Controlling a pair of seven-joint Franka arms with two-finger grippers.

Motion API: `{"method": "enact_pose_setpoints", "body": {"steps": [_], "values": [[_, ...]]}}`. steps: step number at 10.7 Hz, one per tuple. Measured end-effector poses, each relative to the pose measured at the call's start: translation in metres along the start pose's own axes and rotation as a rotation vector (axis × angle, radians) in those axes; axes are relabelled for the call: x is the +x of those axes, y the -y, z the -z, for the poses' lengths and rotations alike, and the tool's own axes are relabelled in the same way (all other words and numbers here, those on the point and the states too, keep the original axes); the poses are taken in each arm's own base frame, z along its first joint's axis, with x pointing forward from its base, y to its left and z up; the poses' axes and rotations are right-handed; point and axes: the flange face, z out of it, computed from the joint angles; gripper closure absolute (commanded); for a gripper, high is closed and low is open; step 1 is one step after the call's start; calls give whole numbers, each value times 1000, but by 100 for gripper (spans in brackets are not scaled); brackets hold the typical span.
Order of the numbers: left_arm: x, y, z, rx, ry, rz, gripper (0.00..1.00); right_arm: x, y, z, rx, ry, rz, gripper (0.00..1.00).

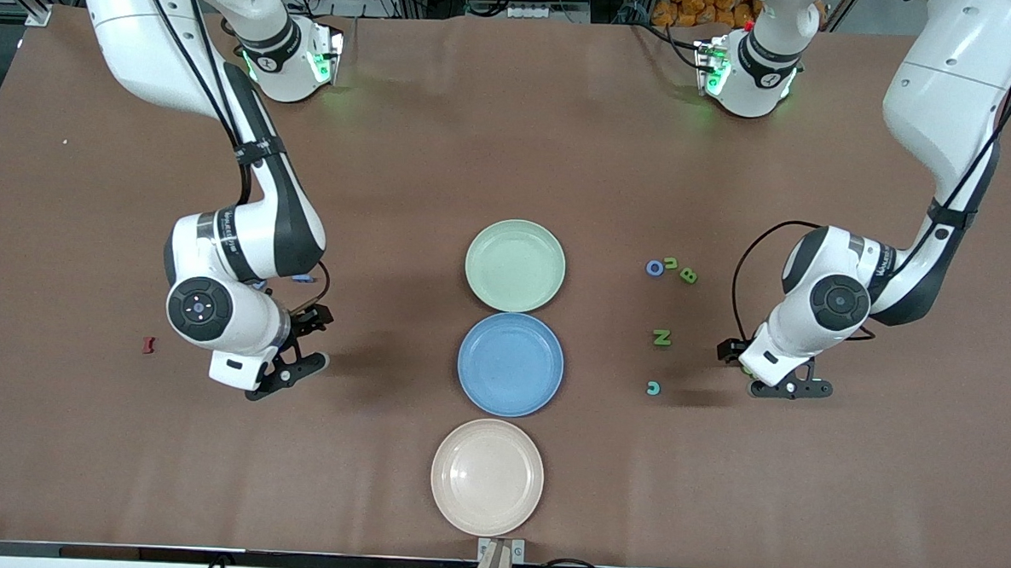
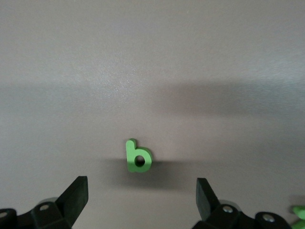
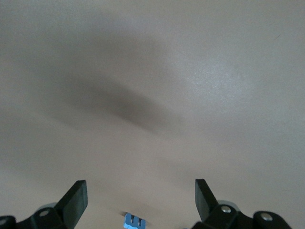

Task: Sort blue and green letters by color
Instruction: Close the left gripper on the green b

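Note:
My left gripper (image 1: pixel 791 389) hangs open over the table at the left arm's end; in its wrist view the left gripper (image 2: pixel 142 183) has a green letter b (image 2: pixel 138 156) lying just ahead of its fingertips, untouched. Another green piece (image 2: pixel 299 212) peeks in at the frame's edge. Toward the plates lie a blue O (image 1: pixel 655 267), a small green letter (image 1: pixel 670 262), a green B (image 1: pixel 688 276), a green N (image 1: pixel 662 337) and a blue-green C (image 1: pixel 653 388). My right gripper (image 1: pixel 288 377) is open and empty, and the right gripper (image 3: pixel 141 187) has a blue letter (image 3: pixel 135 221) on the table beneath it.
Three empty plates stand in a row at mid-table: a pale green plate (image 1: pixel 516 233) farthest from the front camera, a blue plate (image 1: pixel 509 404) in the middle, a beige plate (image 1: pixel 485 522) nearest. A dark red piece (image 1: pixel 148 345) lies at the right arm's end.

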Motion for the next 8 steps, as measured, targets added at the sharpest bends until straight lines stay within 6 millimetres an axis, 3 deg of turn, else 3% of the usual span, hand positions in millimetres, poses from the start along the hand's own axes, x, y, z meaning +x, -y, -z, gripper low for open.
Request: {"method": "enact_pose_setpoints", "body": {"steps": [4,8], "values": [[-1,0,-20,-12,15,2,0,2,5,-5,1,9,8,0],[0,2,-22,-11,14,6,0,3,6,-18,5,27,10,0]]}}
